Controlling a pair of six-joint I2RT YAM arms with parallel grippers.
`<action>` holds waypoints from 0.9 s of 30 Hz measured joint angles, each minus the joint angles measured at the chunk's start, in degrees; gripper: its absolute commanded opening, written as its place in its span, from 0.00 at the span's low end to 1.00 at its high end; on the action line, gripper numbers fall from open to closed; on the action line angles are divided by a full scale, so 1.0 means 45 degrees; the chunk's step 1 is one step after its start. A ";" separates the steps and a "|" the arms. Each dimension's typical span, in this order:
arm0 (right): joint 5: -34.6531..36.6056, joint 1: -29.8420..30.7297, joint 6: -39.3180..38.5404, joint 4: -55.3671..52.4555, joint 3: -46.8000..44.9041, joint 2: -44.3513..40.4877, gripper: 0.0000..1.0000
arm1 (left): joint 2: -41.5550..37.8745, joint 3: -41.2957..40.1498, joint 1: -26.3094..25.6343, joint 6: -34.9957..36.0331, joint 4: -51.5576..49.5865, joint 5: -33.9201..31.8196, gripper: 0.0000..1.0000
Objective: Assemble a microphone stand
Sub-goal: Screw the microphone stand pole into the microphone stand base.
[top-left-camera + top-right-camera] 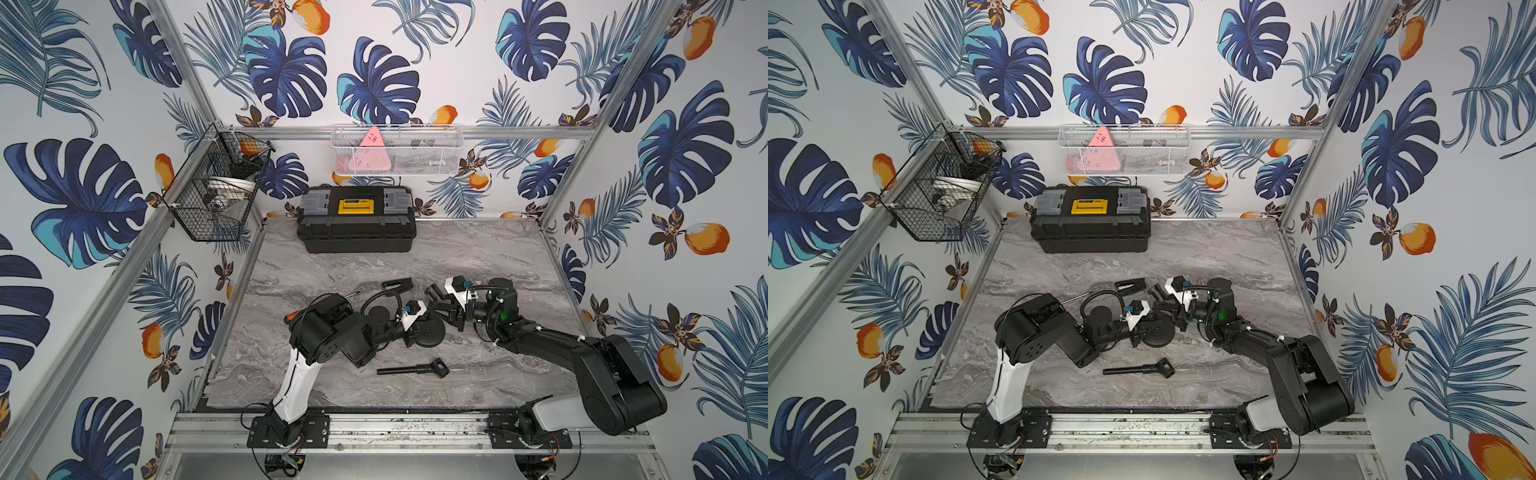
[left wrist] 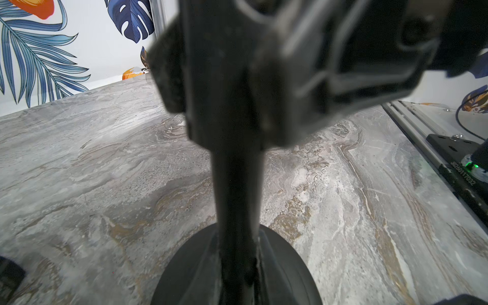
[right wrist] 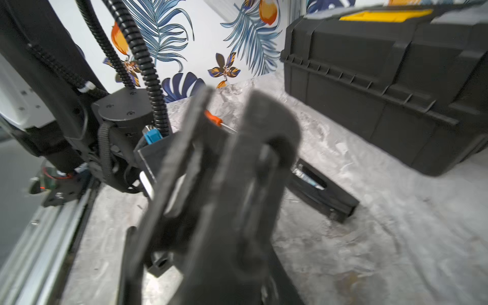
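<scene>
Meanwhile, mid-desk: left gripper (image 1: 415, 332) clamped on round stand base (image 1: 430, 332); right gripper (image 1: 436, 309) closed, hold unclear.

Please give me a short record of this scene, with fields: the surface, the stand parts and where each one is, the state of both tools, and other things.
surface: grey marble-pattern table
round base: on the table, middle, under the left tool
post on base: upright, seen by the left wrist camera
loose rod with handle: flat on the table, nearer the arm mounts than the base
clip piece: flat, behind the arms
left tool: shut, at the base
right tool: shut; what it holds is unclear
other: black toolbox at the back wall
</scene>
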 measured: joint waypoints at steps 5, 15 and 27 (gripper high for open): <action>0.0267 0.0034 0.0146 0.0986 -0.0466 0.0000 0.00 | 0.0000 0.0015 -0.0005 -0.0063 -0.0029 -0.0015 0.29; 0.2817 0.1195 0.1180 0.4172 -0.2273 -0.0262 0.00 | 0.0083 -0.0019 -0.0005 0.0214 -0.0772 -0.0117 0.30; 0.9015 0.3920 0.2521 0.5848 -0.3580 -0.0821 0.00 | -0.0078 -0.0146 0.0073 0.0015 -0.0568 -0.0136 0.38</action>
